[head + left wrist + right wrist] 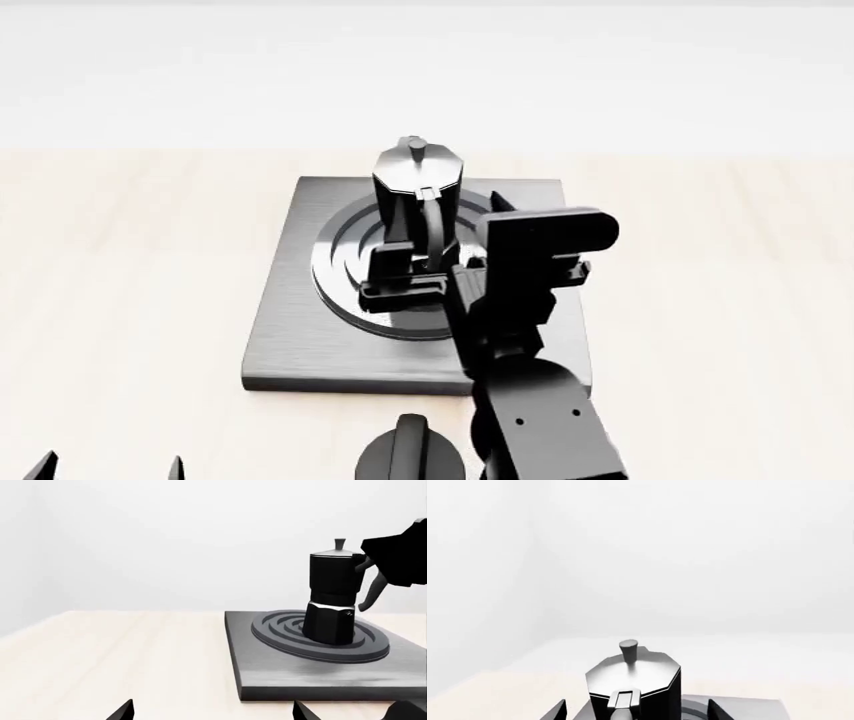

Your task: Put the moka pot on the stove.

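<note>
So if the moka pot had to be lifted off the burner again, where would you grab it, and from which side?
Probably by the curved side handle of the moka pot. The pot stands upright on the ring burner of the stove with that handle facing the robot, so a level approach from the robot's side fits. The right gripper is already lined up there, jaws either side of the handle.

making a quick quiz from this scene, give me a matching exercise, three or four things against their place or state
Things:
1. tall glossy black faceted moka pot
2. flat square brushed-grey metal stove
3. right hand
4. short black round knob

Places or states:
A. lies flat on the pale wooden table
B. stands upright on the ring burner
C. at the near edge of the head view, in front of the plate
D. at the pot's curved handle

Pairs: 1-B, 2-A, 3-D, 4-C
</note>
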Available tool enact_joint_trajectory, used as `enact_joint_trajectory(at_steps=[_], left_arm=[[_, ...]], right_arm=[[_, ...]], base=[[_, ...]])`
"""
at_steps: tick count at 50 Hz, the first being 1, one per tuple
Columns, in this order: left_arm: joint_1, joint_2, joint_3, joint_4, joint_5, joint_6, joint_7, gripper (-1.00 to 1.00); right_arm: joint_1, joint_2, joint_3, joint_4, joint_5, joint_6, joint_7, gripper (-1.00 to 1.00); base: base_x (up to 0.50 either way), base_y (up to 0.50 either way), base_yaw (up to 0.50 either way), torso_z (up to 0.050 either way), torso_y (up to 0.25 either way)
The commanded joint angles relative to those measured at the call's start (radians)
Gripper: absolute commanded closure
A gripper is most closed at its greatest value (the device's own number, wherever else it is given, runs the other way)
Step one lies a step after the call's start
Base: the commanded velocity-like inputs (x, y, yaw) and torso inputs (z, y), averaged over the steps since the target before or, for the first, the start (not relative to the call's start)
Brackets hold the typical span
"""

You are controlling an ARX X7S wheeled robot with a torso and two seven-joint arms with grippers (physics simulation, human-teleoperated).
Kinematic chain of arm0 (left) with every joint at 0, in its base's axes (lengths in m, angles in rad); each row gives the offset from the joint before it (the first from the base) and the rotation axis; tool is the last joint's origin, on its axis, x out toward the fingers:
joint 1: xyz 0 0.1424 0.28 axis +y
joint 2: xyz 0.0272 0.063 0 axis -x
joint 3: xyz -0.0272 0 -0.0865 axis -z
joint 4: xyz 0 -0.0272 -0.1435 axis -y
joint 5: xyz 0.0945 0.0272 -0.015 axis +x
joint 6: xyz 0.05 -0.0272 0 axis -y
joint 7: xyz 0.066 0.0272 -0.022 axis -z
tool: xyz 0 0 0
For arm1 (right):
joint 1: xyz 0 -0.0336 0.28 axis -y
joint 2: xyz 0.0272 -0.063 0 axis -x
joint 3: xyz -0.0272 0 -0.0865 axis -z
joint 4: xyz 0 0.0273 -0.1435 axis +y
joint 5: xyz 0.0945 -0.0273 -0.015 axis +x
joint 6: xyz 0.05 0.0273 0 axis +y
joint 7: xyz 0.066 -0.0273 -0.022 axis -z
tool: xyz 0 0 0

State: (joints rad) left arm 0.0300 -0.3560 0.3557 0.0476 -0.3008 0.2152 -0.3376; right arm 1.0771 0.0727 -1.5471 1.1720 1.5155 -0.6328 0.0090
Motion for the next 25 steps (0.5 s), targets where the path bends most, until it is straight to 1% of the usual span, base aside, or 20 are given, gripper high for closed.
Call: enact_joint_trajectory(at_steps=[1,11,25], left_arm=[[0.015,-0.009,-0.003,0.047,-0.006,0.003,0.009,-1.00],[0.020,-0.013,-0.002,0.052,-0.009,0.005,0.006,-1.00],[0.017,-0.011,0.001,0.050,-0.007,0.008,0.003,-1.00]], right_arm=[[0.002,0.105,-0.020,-0.220,-0.050,-0.039,0.107,-1.00],[0.005,0.185,-0.029,-0.372,-0.088,-0.070,0.192,-1.00],[-0.002,0.309,-0.055,-0.593,-0.189,-0.136,0.348,-1.00]], base=[[0.00,0.00,0.00,0.000,0.000],[0.00,0.00,0.00,0.000,0.000],[0.00,0.00,0.00,0.000,0.000]])
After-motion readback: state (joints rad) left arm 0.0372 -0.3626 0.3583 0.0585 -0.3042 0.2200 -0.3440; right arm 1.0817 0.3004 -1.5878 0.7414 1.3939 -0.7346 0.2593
